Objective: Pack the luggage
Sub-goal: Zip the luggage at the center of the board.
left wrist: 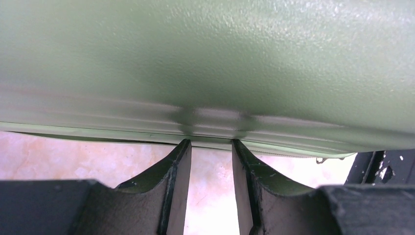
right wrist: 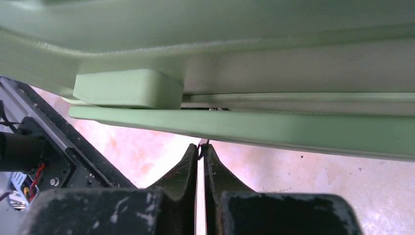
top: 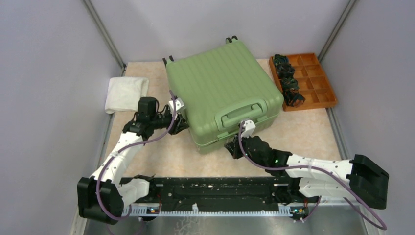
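Luggage (top: 222,93), a light-green ribbed hard-shell suitcase, lies flat in the middle of the bench (top: 303,132) with its lid down, its handle (top: 242,113) facing the arms and its wheels (top: 231,38) at the far side. The left end effector (left wrist: 210,143) is at the case's left side, low down. Its fingers stand apart with nothing between them, and their tips are right at the lower rim of the shell. The right end effector (right wrist: 200,146) is at the front edge, at the seam between the two shells, with its fingers pressed together. A tiny dark speck shows at their tips, too small to identify. A folded white towel (top: 126,93) lies left of the case, near it. An orange compartment tray (top: 318,88) sits to the right, with dark items (top: 286,81) in its left column.
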Controlling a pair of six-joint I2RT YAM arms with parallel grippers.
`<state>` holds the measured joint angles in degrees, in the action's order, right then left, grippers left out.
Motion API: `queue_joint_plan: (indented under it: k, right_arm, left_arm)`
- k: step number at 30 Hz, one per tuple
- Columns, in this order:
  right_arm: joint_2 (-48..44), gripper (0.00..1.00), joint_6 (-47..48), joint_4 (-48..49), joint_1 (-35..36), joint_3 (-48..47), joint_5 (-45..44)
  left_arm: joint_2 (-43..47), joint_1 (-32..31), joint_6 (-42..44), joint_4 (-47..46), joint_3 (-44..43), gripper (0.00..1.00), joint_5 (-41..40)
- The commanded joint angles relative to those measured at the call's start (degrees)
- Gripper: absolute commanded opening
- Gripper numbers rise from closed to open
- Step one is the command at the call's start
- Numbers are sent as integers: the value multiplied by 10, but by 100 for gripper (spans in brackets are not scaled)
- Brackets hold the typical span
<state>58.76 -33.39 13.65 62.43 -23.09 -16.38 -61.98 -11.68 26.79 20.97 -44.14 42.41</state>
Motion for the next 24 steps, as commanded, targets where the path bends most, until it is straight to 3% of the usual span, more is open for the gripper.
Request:
queue_joint_plan:
  k: [1,16,24]
  right_arm:
    - [24,0,24,97,57,-49,25]
    - [90,0,51,203,138,-84,22]
    - [158,0,59,184,170,-145,42]
  left_arm:
    - [5,-16,-52,-109,-15,43,69]
    - [-14,-40,-63,-104,-36,40,70]
    - [-20,-45,-52,-93,-50,39,63]
